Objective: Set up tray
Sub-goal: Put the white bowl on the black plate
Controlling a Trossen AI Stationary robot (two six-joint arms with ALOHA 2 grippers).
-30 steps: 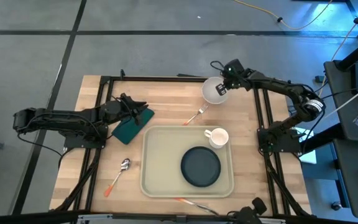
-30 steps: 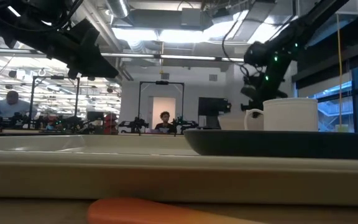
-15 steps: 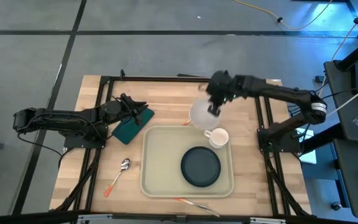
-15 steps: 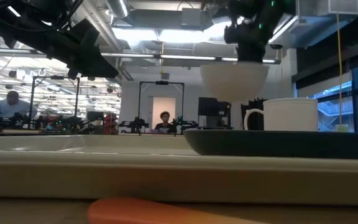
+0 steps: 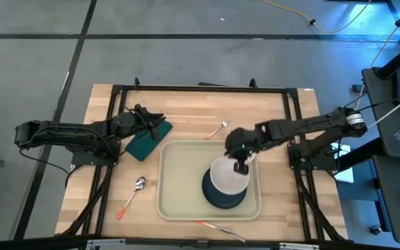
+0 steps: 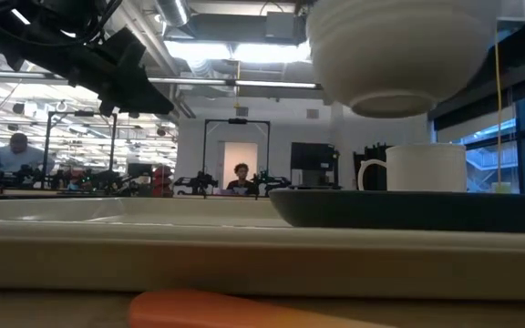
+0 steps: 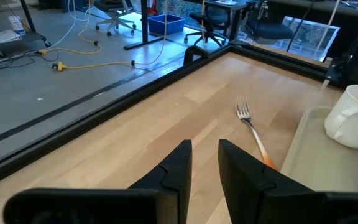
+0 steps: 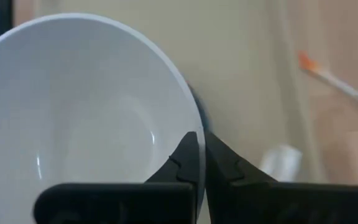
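**What else sits on and around your table**

On the wooden table (image 5: 186, 111) you have a dark green napkin (image 5: 146, 141) lying near its left side. Closer to you, a spoon (image 5: 138, 185) with an orange handle lies on the bare wood. A fork (image 5: 217, 130) with an orange handle rests toward the far side, and you can see it again in the left wrist view (image 7: 248, 121). At the near edge lies another orange-handled utensil (image 5: 210, 226); you cannot tell which kind.

Beyond the table, the low view shows you a workshop with a person (image 6: 241, 176) seated far back and another person (image 6: 12, 153) at the left.
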